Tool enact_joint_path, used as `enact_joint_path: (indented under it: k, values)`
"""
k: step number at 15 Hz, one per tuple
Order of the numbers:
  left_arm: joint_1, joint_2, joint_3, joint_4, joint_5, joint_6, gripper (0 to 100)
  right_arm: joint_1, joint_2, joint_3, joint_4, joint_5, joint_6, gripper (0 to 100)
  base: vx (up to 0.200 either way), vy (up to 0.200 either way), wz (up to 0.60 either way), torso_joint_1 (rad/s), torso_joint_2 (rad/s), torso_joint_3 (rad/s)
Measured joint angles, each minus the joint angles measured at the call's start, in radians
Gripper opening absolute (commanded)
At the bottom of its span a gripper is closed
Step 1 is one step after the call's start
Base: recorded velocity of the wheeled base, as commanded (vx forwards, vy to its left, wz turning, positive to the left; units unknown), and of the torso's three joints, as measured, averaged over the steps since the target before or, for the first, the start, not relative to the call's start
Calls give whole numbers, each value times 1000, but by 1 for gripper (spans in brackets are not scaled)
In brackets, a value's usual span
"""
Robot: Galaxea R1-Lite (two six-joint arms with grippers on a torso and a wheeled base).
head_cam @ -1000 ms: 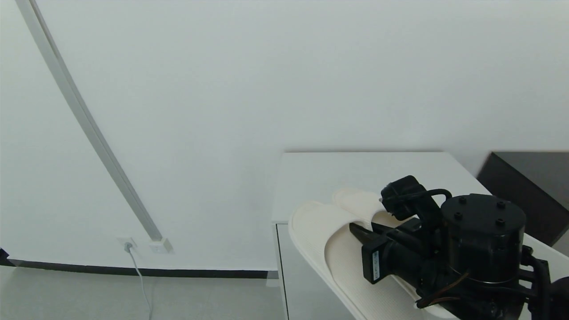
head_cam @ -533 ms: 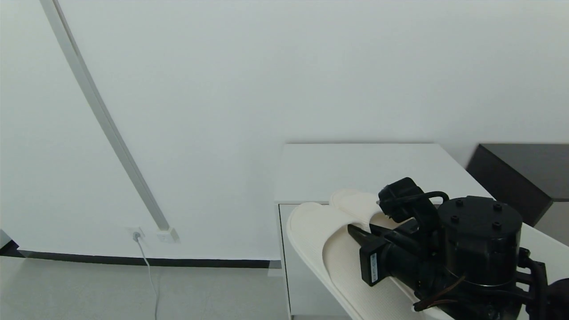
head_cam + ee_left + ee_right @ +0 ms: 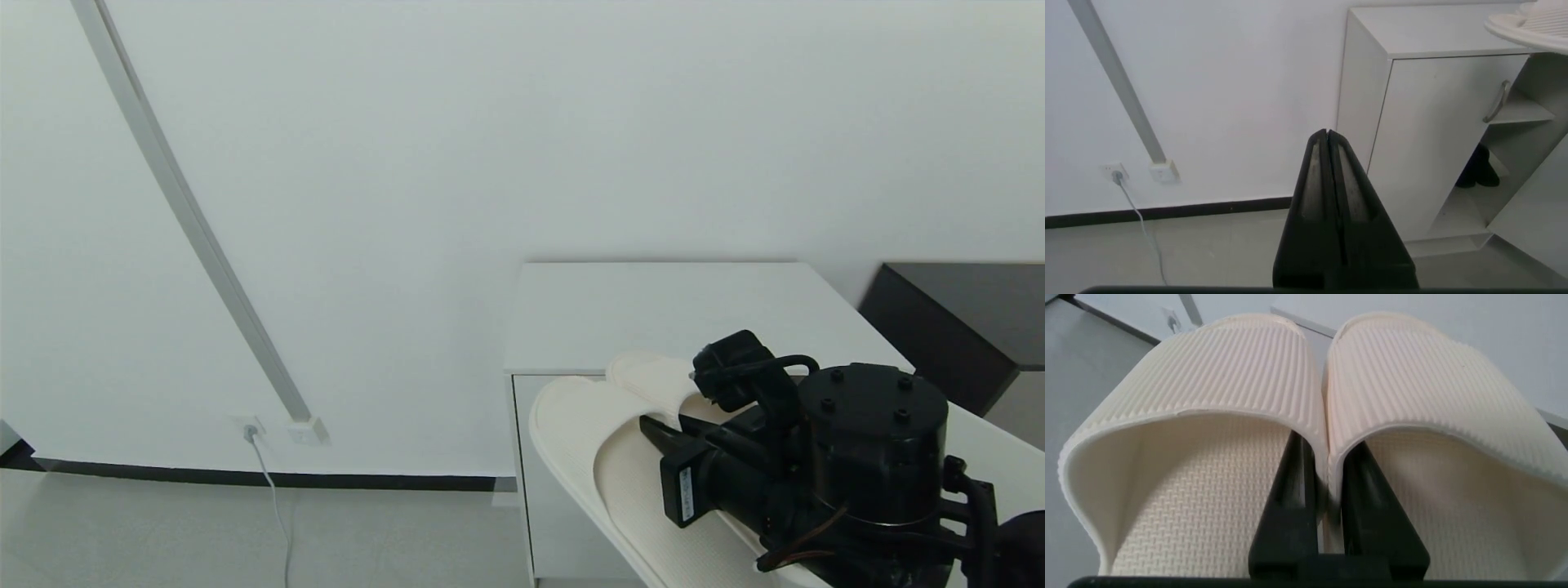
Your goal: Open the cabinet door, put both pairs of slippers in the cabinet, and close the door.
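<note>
The right gripper clamps the touching inner walls of a pair of cream ribbed slippers. They sit side by side, toes pointing away from it toward the white laminate cabinet. The slippers are held up near the cabinet's top front edge, so its open compartment lies below and ahead of them, and the right arm is nearer. The left gripper is closed and empty. A small white sticker on the right gripper carries print too small to read.

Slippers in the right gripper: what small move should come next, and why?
Probably lower the right gripper toward the open compartment. Its fingers clamp the slippers about level with the top of the cabinet, while the shelf inside sits lower.
</note>
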Motion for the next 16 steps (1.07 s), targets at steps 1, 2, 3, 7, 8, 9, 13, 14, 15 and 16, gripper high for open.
enact_joint_path:
  k: [1, 2, 3, 7, 8, 9, 13, 14, 15, 16]
  values:
    - [0, 0, 0, 0, 0, 1, 0, 0, 4, -2, -2, 0, 0, 0, 0, 0, 0, 0, 0, 0]
    - [0, 0, 0, 0, 0, 1, 0, 0, 7, -2, -7, -1, 0, 0, 0, 0, 0, 0, 0, 0]
    - [0, 0, 0, 0, 0, 1, 0, 0, 11, -2, -11, -2, -1, 0, 0, -200, 0, 2, -2, 2]
    - [-1, 0, 0, 0, 0, 2, 0, 3, 20, -5, -19, -2, -2, 0, 0, -200, 0, 4, -5, -1]
    - [0, 0, 0, 0, 0, 1, 0, 3, 22, -5, -19, -2, -2, 0, 0, -200, 0, 2, -2, -2]
    - [1, 0, 0, 0, 0, 2, 0, 2, 22, -6, -19, -2, -3, 0, 0, -200, 0, -2, -2, 7]
    - [0, 0, 0, 0, 0, 2, 0, 3, 22, -8, -20, -2, -4, 0, 0, -200, 0, -2, 4, 4]
    - [0, 0, 0, 0, 0, 2, 0, 3, 22, -8, -20, -2, -4, 0, 0, -200, 0, 2, 2, 2]
    - [0, 0, 0, 0, 0, 2, 0, 3, 23, -8, -19, -2, -4, 0, 0, -200, 0, 2, 2, 2]
    - [0, 0, 0, 0, 0, 2, 0, 3, 23, -8, -20, -2, -4, 0, 0, -200, 0, -2, 7, -2]
